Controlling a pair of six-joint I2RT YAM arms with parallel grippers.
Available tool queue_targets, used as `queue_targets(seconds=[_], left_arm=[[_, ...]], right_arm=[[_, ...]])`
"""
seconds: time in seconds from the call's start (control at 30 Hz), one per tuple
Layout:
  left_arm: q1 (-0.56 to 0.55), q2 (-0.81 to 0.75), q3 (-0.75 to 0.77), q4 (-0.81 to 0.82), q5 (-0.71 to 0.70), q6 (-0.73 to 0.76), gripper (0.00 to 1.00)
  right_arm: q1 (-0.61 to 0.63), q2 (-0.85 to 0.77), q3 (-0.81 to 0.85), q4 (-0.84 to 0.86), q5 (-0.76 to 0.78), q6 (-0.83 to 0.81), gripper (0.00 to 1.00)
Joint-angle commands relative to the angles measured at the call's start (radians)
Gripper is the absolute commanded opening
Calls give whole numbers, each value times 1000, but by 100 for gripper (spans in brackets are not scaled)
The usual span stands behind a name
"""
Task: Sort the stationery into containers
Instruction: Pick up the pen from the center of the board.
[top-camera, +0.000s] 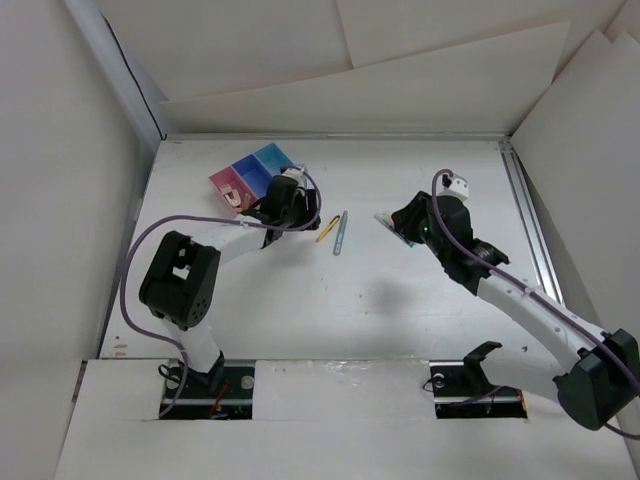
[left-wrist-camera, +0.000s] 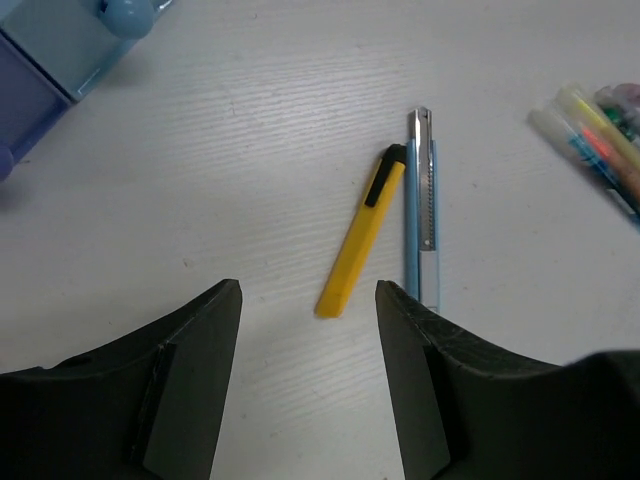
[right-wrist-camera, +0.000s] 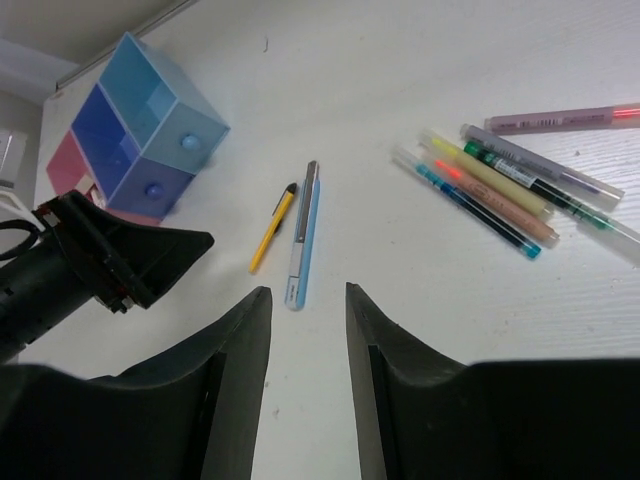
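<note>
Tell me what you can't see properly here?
- Pink bin, top view: pale thing at its edge, too small to name.
- Marker pens, top view: mostly covered by the right arm; left wrist view: blurred, cut by the right edge.
- Mauve pen, right wrist view: cut off by the right edge.

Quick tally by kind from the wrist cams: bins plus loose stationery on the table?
Bin compartments: 3 (pink, dark blue, light blue)
Slim cutters: 2 (yellow cutter, pale blue cutter)
Pens: 6 that I can separate; they lie bunched, so there may be more
Total: 11
</note>
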Motion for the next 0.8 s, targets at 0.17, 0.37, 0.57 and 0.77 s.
queue_targets(seconds=[0.17, 0.37, 0.57, 0.77], left_arm=[[-131, 113, 158, -74, -125, 249, 54], [-143, 201, 238, -151, -219, 237, 54], [-143, 238, 263, -170, -256, 227, 44], [-143, 261, 263, -179, -227, 247, 28]], right_arm=[[-42, -34, -57, 60, -94, -21, 43], [-42, -23, -76, 69, -112, -21, 43], [-51, -45, -85, 69, -123, -21, 43], [-51, -45, -85, 78, -132, -21, 43]])
